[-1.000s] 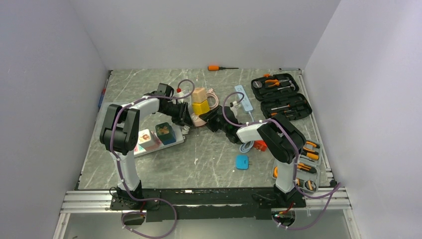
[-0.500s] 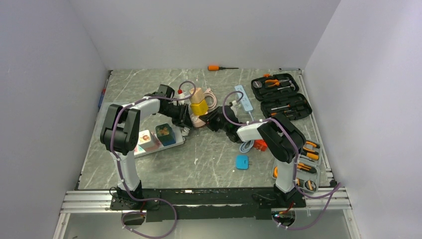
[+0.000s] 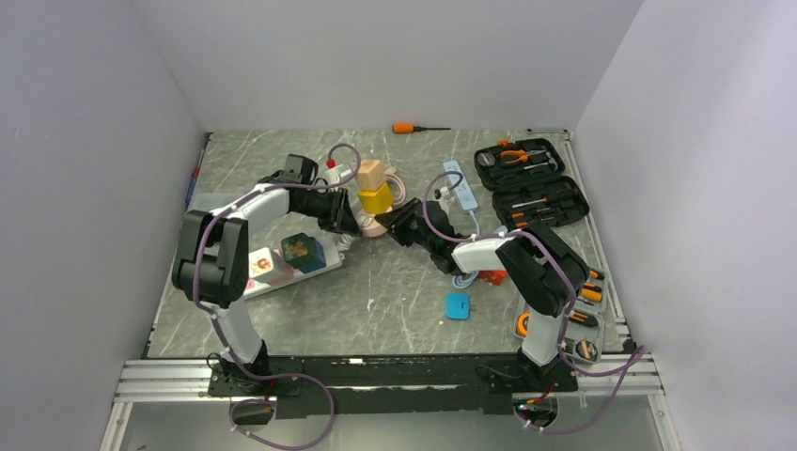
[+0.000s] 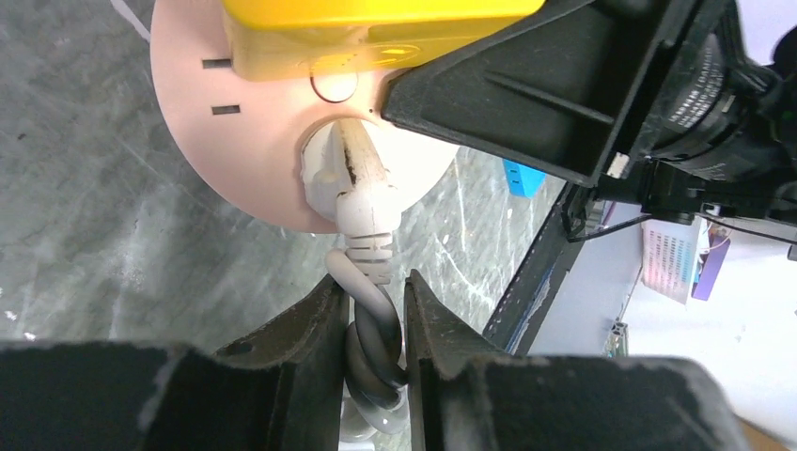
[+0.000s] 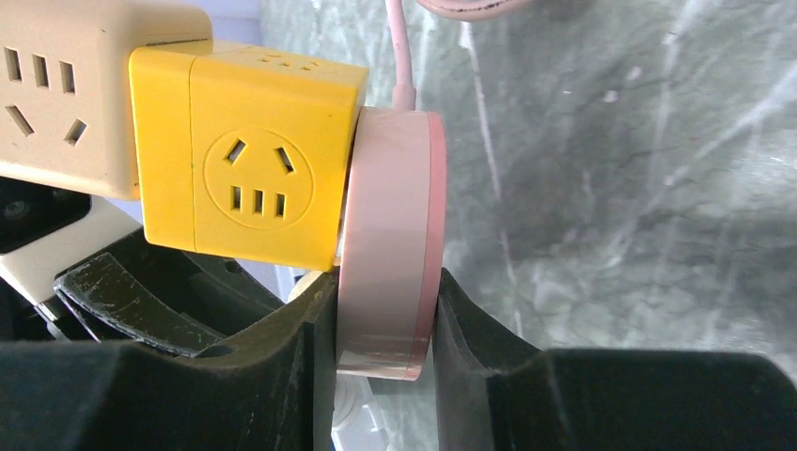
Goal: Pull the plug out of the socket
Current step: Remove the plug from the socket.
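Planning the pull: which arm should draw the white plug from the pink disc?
Left. The left jaws pinch the white cord below the plug; the right jaws clamp the pink disc, bracing it.

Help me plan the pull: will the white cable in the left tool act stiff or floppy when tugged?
Probably floppy: the white cable twists inside the left tool. Looking smooth, it may slip. The ribbed collar below the white plug likely stiffens that end.

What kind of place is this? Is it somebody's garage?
More likely a robot lab test booth: plain white walls box in one stone-patterned table, a left arm and right arm are bolted at its near edge, and an open tool case lies on it.
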You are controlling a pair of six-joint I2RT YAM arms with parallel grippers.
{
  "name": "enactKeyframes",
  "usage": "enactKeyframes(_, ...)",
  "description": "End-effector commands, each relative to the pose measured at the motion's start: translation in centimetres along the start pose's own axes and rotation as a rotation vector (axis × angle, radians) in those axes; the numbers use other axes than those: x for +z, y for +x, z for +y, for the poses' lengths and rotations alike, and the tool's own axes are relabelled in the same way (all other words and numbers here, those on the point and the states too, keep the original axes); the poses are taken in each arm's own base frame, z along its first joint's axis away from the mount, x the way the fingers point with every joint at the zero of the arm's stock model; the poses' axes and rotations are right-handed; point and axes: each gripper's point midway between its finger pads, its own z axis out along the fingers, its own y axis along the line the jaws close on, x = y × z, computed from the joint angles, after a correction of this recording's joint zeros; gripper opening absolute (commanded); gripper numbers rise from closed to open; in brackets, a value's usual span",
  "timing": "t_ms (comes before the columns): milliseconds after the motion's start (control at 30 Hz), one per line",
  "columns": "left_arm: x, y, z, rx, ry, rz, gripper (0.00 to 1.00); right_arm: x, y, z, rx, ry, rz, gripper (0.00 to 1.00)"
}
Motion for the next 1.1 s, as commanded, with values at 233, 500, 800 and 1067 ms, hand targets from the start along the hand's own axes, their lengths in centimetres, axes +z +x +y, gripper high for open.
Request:
enactKeyframes(233, -5.7, -3.0, -9.7, 0.229, 0.32, -0.164, 0.0, -0.8, -1.3, -2.3, -0.064, 0.06, -0.072, 0.0)
enactKeyframes(500, -6.9, -3.8, -12.0, 0.269, 0.402, -0.207, 0.0, -0.9, -1.9, -3.6, -0.096, 0.114, -0.105, 0.0)
enactKeyframes(800, -8.4, -5.2, -13.0, 0.294, 0.437, -0.24, 0.0, -0.7, -1.9, -4.6, -0.131, 0.147, -0.108, 0.0)
enactKeyframes(1067, -8.5, -3.5, -13.3, 0.301, 0.494, -0.21, 0.0, -0.4, -1.5, -6.5, -0.152, 0.197, -0.098, 0.0)
